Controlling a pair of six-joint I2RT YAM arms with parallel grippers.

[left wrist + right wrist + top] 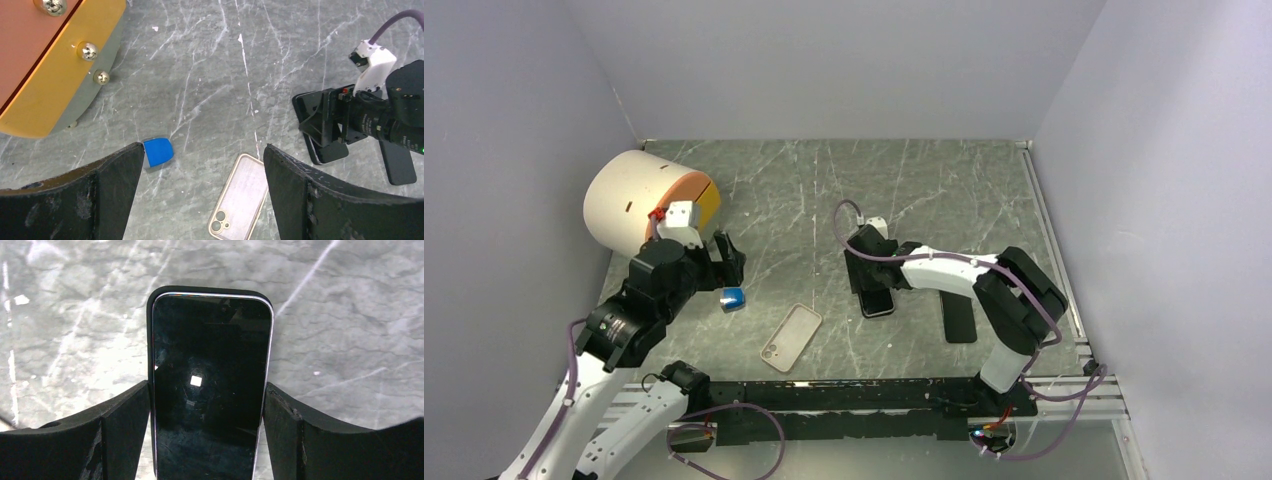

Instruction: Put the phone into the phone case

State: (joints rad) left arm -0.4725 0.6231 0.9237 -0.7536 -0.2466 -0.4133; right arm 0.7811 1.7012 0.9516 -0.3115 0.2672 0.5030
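The pale beige phone case (pixel 791 337) lies flat on the marble table, camera cutout toward the near edge; it also shows in the left wrist view (pixel 242 197). A black phone (pixel 879 302) lies screen up to its right. My right gripper (pixel 869 270) straddles it, and in the right wrist view the fingers press both long edges of the phone (pixel 210 355). The gripper (pixel 207 387) is shut on it. My left gripper (pixel 727 262) is open and empty above the table, its gap (pixel 203 150) over bare marble just beyond the case.
A second black phone (pixel 960 320) lies right of the held one. A small blue object (pixel 733 298) sits by my left fingertip (pixel 125 165). A large beige cylinder with an orange face (pixel 639 200) stands at the back left. Walls enclose the table.
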